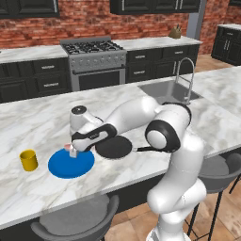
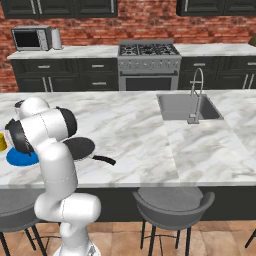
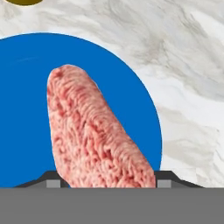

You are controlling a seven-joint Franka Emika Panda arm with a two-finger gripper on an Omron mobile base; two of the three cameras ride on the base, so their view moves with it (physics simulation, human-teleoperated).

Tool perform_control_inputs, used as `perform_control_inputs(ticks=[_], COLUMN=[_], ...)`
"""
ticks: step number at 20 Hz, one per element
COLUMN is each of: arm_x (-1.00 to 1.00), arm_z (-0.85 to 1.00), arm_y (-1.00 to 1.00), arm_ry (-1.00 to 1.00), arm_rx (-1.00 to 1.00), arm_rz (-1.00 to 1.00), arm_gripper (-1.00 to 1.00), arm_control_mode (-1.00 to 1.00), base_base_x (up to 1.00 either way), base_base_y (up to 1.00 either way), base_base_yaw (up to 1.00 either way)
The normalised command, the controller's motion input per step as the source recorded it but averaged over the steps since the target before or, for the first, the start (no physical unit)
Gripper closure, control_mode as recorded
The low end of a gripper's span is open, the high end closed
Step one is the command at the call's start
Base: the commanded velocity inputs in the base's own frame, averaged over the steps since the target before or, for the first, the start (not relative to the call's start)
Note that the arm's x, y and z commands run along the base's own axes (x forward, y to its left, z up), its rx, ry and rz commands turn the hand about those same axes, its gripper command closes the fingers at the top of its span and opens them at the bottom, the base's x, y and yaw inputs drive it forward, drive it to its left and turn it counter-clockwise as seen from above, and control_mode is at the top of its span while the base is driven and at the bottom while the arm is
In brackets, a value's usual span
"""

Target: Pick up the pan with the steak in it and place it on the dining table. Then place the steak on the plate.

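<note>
Tool (image 1: 73, 151) clamped on steak (image 3: 94, 135), hanging over blue plate (image 1: 70, 164) nr desk's (image 1: 37, 127) front edge. Pan (image 1: 114, 147) sits on desk just right of plate, handle pointing right. Yellow cup (image 1: 28, 160) left of plate.

The marble desk (image 1: 42, 122) carries a blue plate (image 1: 61, 168), a black pan (image 1: 114, 147) just beside it, and a yellow cup (image 1: 28, 160) near the plate.
</note>
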Motion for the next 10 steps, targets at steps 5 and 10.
perform_control_inputs(ticks=[5, 10], arm_x=[-0.01, -0.01], arm_z=[0.0, -0.09], arm_y=[0.15, 0.0], arm_ry=[-0.04, 0.0], arm_rx=[0.0, 0.0], arm_rz=[0.0, 0.0], arm_gripper=[1.0, 1.0], arm_control_mode=[-1.0, -1.0], base_base_x=[0.0, 0.0], base_base_y=[0.0, 0.0], base_base_yaw=[0.0, 0.0])
